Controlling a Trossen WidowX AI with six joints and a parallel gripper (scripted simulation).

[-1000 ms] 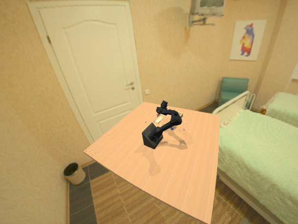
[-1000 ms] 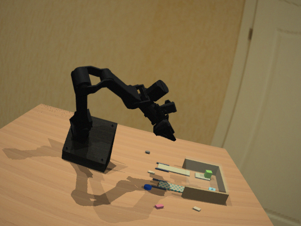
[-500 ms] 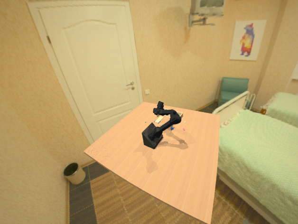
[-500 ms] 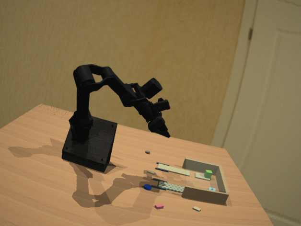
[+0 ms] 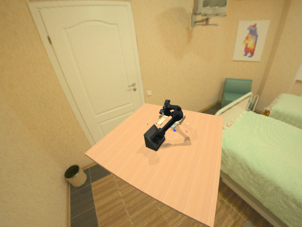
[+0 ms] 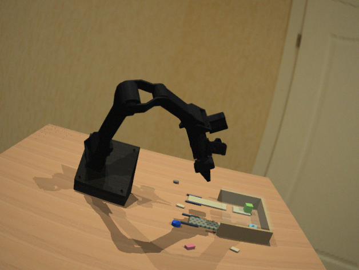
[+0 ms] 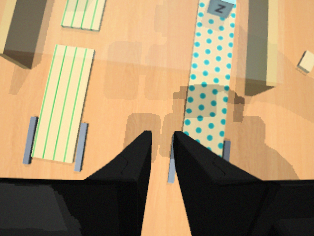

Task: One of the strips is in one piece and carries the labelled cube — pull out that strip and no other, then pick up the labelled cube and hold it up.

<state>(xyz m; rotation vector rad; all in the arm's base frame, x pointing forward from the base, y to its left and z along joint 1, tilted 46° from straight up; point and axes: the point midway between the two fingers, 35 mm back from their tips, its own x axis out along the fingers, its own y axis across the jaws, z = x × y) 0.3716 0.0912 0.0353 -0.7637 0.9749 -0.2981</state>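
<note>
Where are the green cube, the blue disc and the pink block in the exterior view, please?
green cube (image 6: 248, 207): exterior, front face
blue disc (image 6: 176, 223) (image 5: 174, 130): exterior and top, upper face
pink block (image 6: 190, 246): exterior, top face

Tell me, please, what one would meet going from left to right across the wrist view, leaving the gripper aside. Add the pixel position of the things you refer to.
Longer striped piece (image 5: 161, 120) (image 6: 206, 202) (image 7: 62, 105), dotted strip (image 5: 173, 126) (image 6: 203, 222) (image 7: 210, 75), box's right wall (image 5: 182, 118) (image 6: 244, 233) (image 7: 258, 50), cream block (image 5: 187, 123) (image 6: 234, 249) (image 7: 306, 62).

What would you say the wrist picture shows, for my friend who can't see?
The black hand's two nearly closed fingers, holding nothing, hover above a teal-dotted strip with a Z-marked light blue cube on it. Left of that lies a green-striped strip, broken in two.
</note>
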